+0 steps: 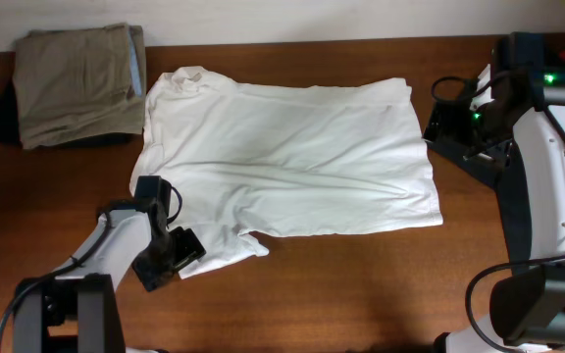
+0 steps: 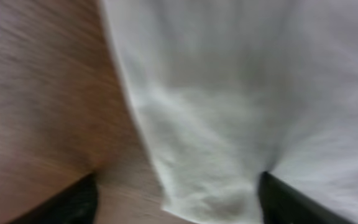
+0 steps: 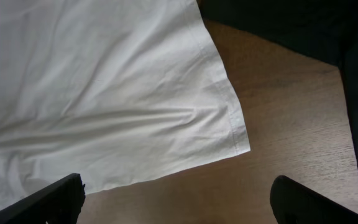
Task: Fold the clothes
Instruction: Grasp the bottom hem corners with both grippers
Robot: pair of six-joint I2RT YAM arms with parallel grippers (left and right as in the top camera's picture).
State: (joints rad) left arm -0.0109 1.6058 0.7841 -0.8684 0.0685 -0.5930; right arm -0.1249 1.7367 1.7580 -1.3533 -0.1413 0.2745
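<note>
The white T-shirt [image 1: 282,157] lies spread flat on the brown table, collar to the left, hem to the right. My left gripper [image 1: 175,257] is open at the shirt's near-left sleeve; in the left wrist view the sleeve edge [image 2: 216,186] lies between the two dark fingers [image 2: 176,205], the picture blurred. My right gripper [image 1: 439,123] is open beside the shirt's near-right hem corner; in the right wrist view that corner [image 3: 235,140] lies just ahead of the fingers [image 3: 179,199], over bare wood.
Folded khaki trousers [image 1: 77,83] sit on a dark garment [image 1: 6,113] at the far left corner. Something dark [image 3: 278,25] lies beyond the hem corner in the right wrist view. The arm bases stand at the near left and right edges.
</note>
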